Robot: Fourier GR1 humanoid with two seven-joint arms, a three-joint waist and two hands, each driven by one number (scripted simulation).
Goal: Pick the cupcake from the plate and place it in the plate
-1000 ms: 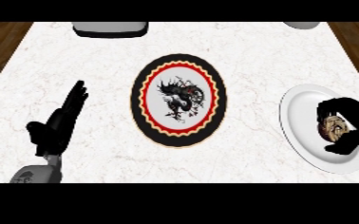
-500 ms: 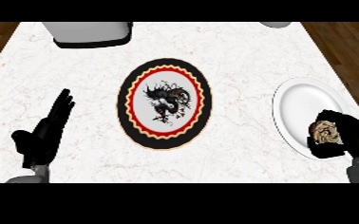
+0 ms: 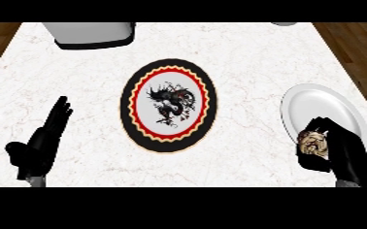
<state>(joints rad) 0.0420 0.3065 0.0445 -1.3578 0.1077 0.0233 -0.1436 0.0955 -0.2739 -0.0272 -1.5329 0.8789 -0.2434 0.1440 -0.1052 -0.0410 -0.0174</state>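
Cupcake (image 3: pixel 313 142) sits in my right hand (image 3: pixel 338 151), whose black fingers are curled round it at the lower right of the head view, over the near edge of the plain white plate (image 3: pixel 315 106). I can see the cupcake's pale, swirled top between the thumb and the fingers; I cannot tell whether its base touches the plate or is clear of it. In the middle of the white marble counter (image 3: pixel 86 87) lies the second plate (image 3: pixel 168 105), black-rimmed with a red scalloped ring, a cream band and a dark dragon figure on its white centre; it stands well apart from the white plate and nothing lies on it. My left hand (image 3: pixel 39 145) rests at the lower left with its fingers straight and together, pointing away from me, thumb out to the side, holding nothing and touching neither plate. At the far edge of the counter I see a grey box-like container (image 3: pixel 90 33) on the left and a small pale object (image 3: pixel 284 24) on the right, mostly cut off by the view. Dark wooden floor (image 3: pixel 349 39) shows beyond the counter's right side.
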